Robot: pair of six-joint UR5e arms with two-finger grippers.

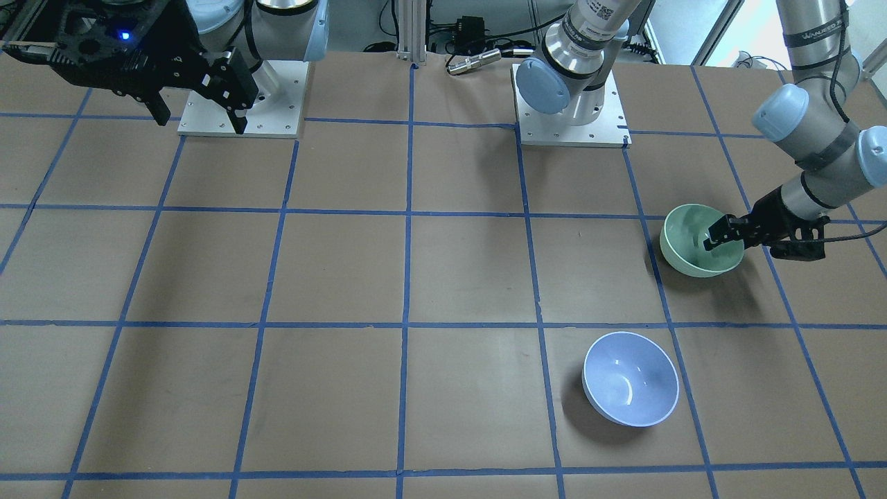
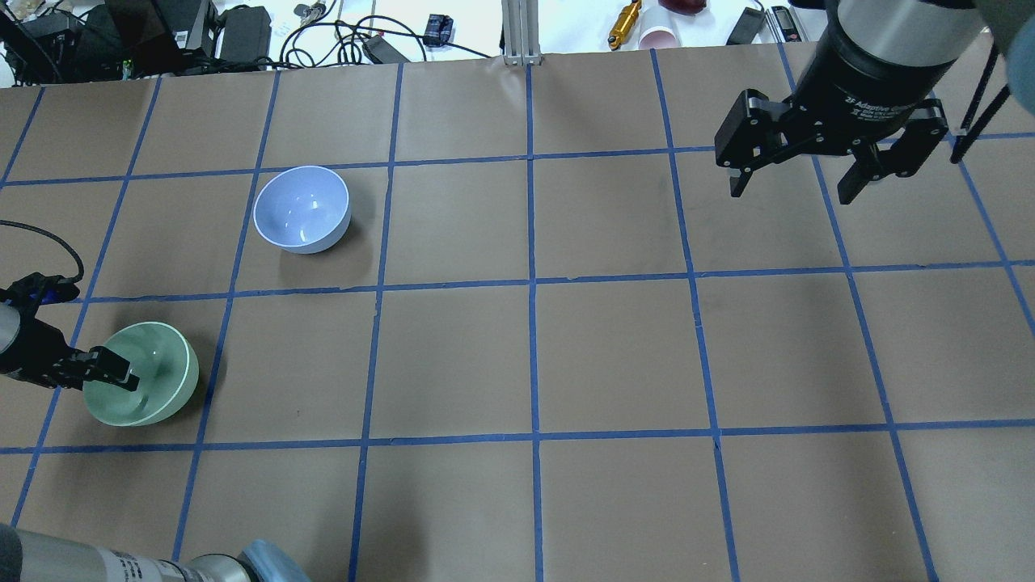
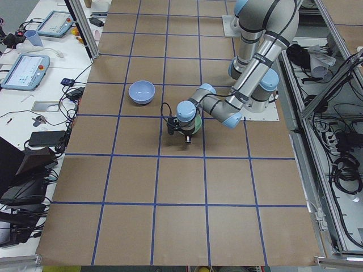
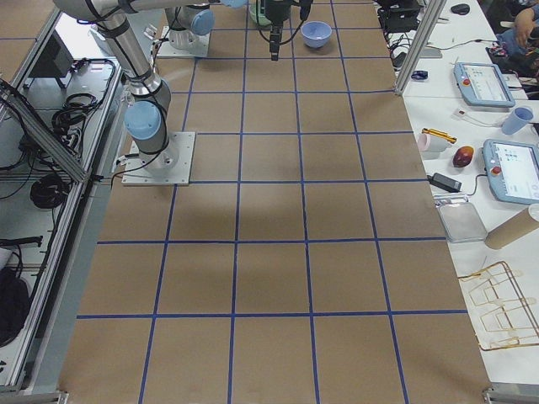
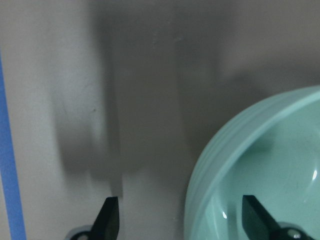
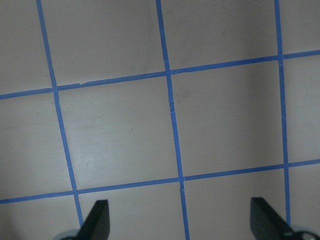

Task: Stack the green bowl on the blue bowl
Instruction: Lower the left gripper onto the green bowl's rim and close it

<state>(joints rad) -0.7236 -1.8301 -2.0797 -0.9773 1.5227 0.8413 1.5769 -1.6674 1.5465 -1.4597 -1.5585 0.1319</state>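
Item 1, green bowl (image 2: 162, 380): round, glossy, pale mint with a thin lighter rim. It sits mouth up on the surface (image 2: 614, 347), which is brown paper gridded with blue tape. Not yet stacked.

Item 2, left gripper (image 5: 181, 215): black two-finger unit, reaching in low at the side of the green bowl away from the middle of the surface. Its fingers are spread and straddle the bowl's wall, one finger (image 5: 255, 212) inside the hollow and the other outside, low by the surface. No pinch is shown yet. Judged purpose: a grip on the rim, since the bowl looks too wide to span.

Item 3, blue bowl (image 2: 301, 208): round, glossy, pale periwinkle with a thin white rim. It sits mouth up, apart from the green bowl, in a neighbouring grid square farther from the robot. Nothing lies in it, so it can receive the green bowl from above.

Item 4, right gripper (image 2: 790, 190): black, fingers spread, holding nothing. It is raised well apart from the green bowl, across the surface, judged to be parked out of the way.
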